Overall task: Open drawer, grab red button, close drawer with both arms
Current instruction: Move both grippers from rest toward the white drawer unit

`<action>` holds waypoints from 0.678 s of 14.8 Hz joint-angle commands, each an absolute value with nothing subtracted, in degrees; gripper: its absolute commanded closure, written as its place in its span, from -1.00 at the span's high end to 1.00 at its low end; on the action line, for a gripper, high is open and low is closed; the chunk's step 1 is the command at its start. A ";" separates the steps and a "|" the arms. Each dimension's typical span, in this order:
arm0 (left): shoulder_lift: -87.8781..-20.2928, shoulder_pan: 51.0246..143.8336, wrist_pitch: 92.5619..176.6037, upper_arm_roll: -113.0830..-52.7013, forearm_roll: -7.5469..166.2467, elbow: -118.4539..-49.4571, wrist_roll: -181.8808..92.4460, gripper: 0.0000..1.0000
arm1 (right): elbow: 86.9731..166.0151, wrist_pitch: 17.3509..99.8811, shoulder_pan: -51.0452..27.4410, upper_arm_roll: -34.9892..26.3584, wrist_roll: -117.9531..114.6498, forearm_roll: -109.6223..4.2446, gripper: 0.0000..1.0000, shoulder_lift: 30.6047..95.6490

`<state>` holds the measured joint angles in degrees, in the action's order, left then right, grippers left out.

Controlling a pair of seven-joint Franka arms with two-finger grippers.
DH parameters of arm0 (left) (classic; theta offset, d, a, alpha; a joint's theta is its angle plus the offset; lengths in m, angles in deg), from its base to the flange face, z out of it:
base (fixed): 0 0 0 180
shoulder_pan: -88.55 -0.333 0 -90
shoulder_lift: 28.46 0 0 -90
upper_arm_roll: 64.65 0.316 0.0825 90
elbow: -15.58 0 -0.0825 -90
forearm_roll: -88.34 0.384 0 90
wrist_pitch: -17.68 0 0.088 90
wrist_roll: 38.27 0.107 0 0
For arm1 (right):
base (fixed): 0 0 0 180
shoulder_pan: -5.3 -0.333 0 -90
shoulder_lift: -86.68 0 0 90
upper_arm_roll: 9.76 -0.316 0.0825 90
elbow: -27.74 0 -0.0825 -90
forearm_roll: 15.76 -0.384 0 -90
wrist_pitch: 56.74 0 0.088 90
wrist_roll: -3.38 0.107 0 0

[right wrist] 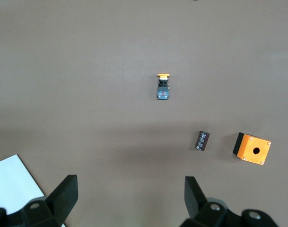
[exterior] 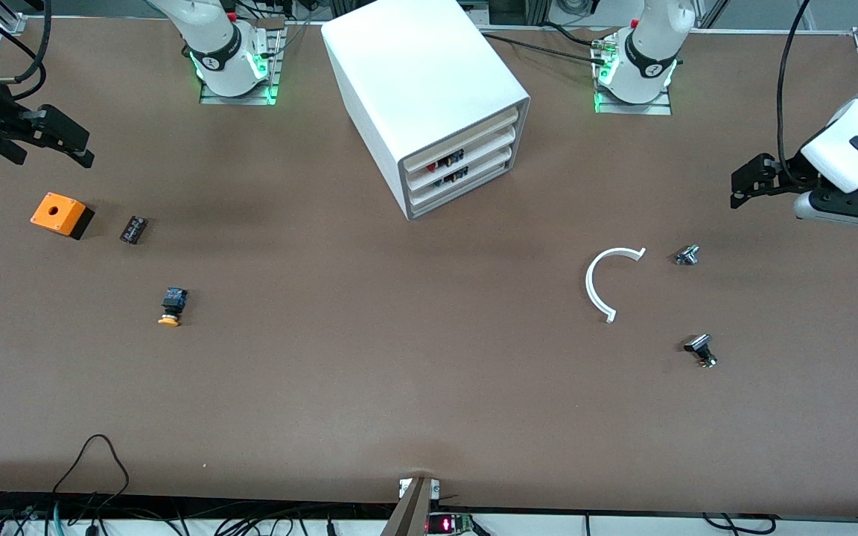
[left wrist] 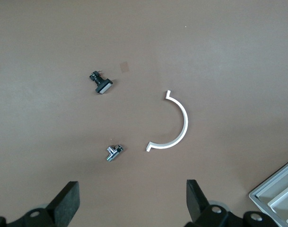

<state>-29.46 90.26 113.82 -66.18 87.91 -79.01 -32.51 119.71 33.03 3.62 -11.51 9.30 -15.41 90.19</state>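
Front view: high, facing robots. Wrist views: downward; left shares white plastic half-ring (exterior: 608,281) (left wrist: 172,124), right shares orange holed box (exterior: 59,214) (right wrist: 252,148).

Toward the right arm's end of the tabletop (exterior: 399,372) sit an orange box (exterior: 57,213), a small black part (exterior: 132,228) just beside it, and a yellow-capped button (exterior: 172,306) nearer the front camera. Toward the left arm's end lie a white curved strip (exterior: 602,280) and two small metal fittings (exterior: 687,255) (exterior: 701,350).

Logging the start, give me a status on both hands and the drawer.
Left hand and right hand open, empty, waiting over table ends. Middle drawer shut in cabinet. Red button visible. Drawer front unobstructed.
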 commanded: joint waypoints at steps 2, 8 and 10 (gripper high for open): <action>-29.08 90.49 112.61 -65.97 87.64 -78.46 -31.85 0.99 | 118.00 32.38 3.80 -11.79 8.92 -14.97 1.00 89.32; -28.99 90.49 112.61 -65.97 87.64 -78.46 -31.76 0.99 | 118.35 31.86 3.71 -11.96 9.19 -14.52 1.00 86.52; -28.99 90.49 112.61 -66.06 87.55 -78.37 -31.76 0.99 | 119.32 30.54 3.72 -11.96 9.18 -14.52 1.00 86.24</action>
<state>-29.46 90.29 113.73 -66.18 87.91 -79.00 -32.51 119.88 32.15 3.62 -11.65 9.36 -15.29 87.74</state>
